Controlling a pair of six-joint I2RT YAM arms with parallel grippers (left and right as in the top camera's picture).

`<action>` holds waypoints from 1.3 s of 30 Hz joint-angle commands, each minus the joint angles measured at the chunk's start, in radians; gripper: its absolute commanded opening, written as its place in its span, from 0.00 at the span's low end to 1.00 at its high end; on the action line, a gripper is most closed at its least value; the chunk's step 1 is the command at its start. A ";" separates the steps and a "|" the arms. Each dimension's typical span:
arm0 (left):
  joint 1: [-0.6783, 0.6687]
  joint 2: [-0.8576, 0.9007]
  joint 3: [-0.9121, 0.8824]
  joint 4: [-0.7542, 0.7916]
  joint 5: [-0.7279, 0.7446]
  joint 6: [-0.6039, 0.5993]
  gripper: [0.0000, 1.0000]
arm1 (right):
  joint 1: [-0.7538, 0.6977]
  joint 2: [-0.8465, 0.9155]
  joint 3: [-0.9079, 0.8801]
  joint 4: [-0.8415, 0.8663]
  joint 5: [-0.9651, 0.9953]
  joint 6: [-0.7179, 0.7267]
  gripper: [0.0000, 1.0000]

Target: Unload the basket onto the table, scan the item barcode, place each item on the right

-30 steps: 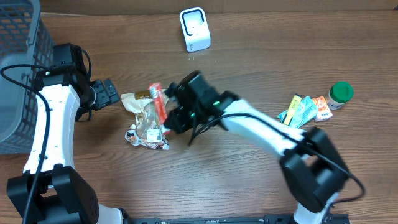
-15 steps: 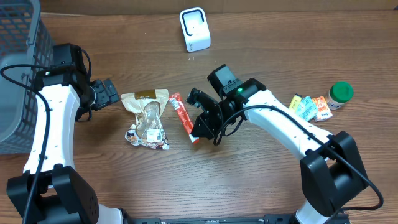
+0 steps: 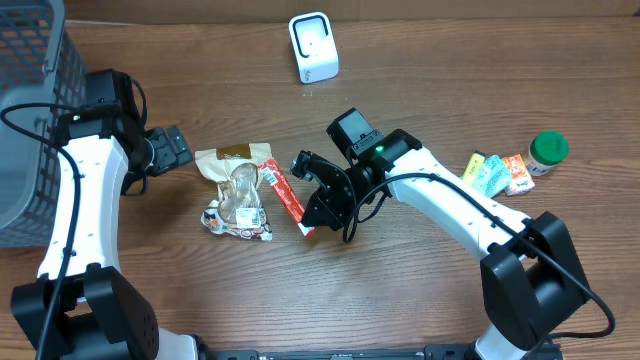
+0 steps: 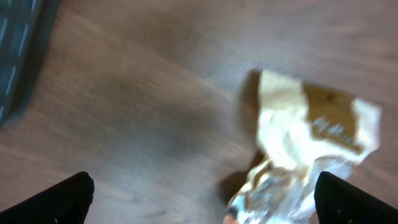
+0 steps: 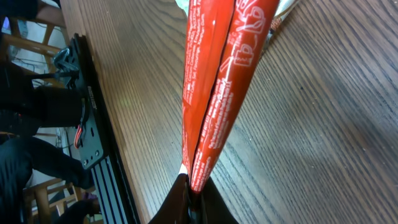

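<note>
The right hand is clamped on one end of the red snack stick, held over the counter just beside a crumpled bag. The left hand hovers wide open near that bag.

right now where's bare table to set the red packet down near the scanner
Bare wood lies between the white scanner and the green-lidded jar, and along the front edge below the right gripper. Crowded: the red packet it holds sits beside the snack bag, close to the open left gripper.
</note>
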 commanded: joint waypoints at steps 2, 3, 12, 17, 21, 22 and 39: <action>-0.002 -0.003 0.019 0.029 0.281 -0.043 1.00 | -0.002 -0.014 0.006 0.000 -0.019 -0.009 0.04; -0.002 -0.002 0.019 0.039 0.382 -0.019 1.00 | -0.002 -0.014 0.006 -0.002 -0.019 -0.007 0.04; -0.145 0.007 0.001 0.032 0.776 0.253 1.00 | -0.002 -0.014 0.006 0.003 -0.181 -0.007 0.04; -0.233 0.007 -0.006 0.032 0.678 0.249 0.82 | -0.002 -0.014 0.006 0.007 -0.291 -0.007 0.04; -0.278 0.007 -0.006 0.038 0.673 0.249 0.70 | -0.003 -0.014 0.006 0.018 -0.300 0.000 0.04; -0.286 0.007 -0.006 0.040 0.673 0.249 0.67 | -0.005 -0.014 0.006 0.030 -0.300 0.023 0.04; -0.296 0.007 -0.006 0.041 0.677 0.222 0.44 | -0.064 -0.014 0.006 0.251 -0.300 0.309 0.04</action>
